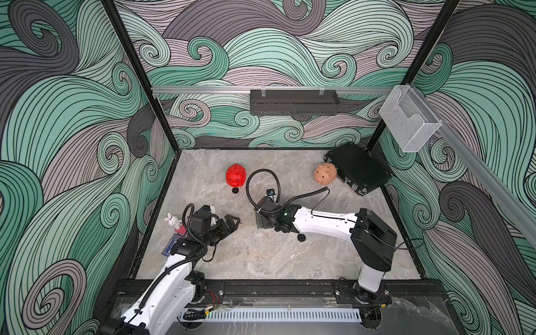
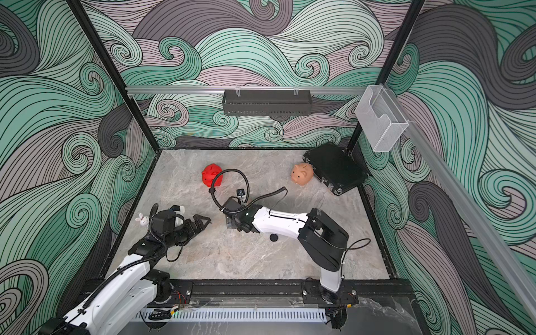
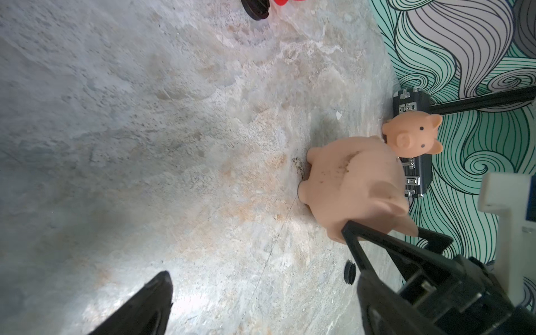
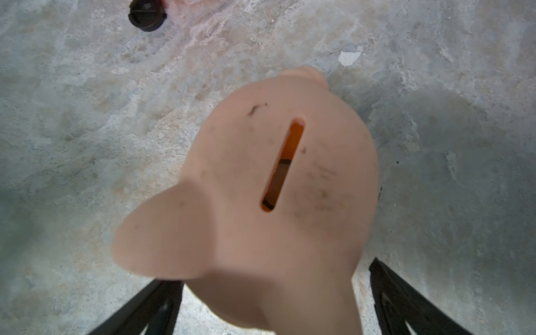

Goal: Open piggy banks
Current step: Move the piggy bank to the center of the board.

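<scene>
L pincer (image 3: 256,251) wide, empty, R pincer (image 4: 274,272) wide, astride peach pig (image 4: 246,162), red pig (image 1: 235,175) well apart

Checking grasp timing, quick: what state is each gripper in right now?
Left gripper: open, holding nothing.
Right gripper: open, fingers either side of the peach pig, not closed on it.

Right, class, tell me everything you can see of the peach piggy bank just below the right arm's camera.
The piggy bank is smooth, rounded peach plastic with dark smudges. A coin slot runs along its back, orange inside, and a pointed ear sticks out. In the left wrist view it stands upright on its feet on the grey table. The right end effector hangs open over it, not gripping.
</scene>
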You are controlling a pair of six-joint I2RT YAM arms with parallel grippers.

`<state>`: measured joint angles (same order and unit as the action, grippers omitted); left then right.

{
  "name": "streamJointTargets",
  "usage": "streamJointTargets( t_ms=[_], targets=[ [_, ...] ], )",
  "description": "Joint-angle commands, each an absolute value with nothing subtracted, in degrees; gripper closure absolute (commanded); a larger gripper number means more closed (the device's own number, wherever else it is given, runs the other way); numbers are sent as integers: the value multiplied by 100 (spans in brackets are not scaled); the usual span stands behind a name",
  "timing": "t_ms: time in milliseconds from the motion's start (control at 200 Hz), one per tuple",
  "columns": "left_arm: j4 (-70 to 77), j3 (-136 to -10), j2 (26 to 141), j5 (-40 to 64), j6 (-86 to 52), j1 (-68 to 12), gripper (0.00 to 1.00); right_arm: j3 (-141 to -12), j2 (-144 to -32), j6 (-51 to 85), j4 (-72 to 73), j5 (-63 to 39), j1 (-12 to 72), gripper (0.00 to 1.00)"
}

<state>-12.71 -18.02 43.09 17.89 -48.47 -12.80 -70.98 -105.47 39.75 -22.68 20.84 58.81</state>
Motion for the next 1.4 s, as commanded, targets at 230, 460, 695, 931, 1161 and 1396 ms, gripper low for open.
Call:
streamJointTargets(
  t_ms=[230,460,695,931,1161,1396],
  targets=[
    [-882,-2199,4874,1998,-4657,-1064,5,-7481,-10805,3351,-2482,1865,5651,7],
    [-521,-2344,5375,1940,-4629,-793,8,-7777,-11050,2849,-2486,1435,5351,9],
    [-98,-2787,6304,2169,-4567,-514,9,-8318,-11506,2212,-2494,871,5007,9],
    [-319,-3471,7054,2576,-4312,-353,11,-8913,-11873,1894,-2746,692,4689,10],
    [-299,-3854,7491,2689,-4212,-325,11,-9474,-12221,1741,-2939,498,4416,11],
    [-360,-4138,7844,2661,-4125,-316,11,-10223,-12653,1639,-3151,373,4255,12]
  ],
)
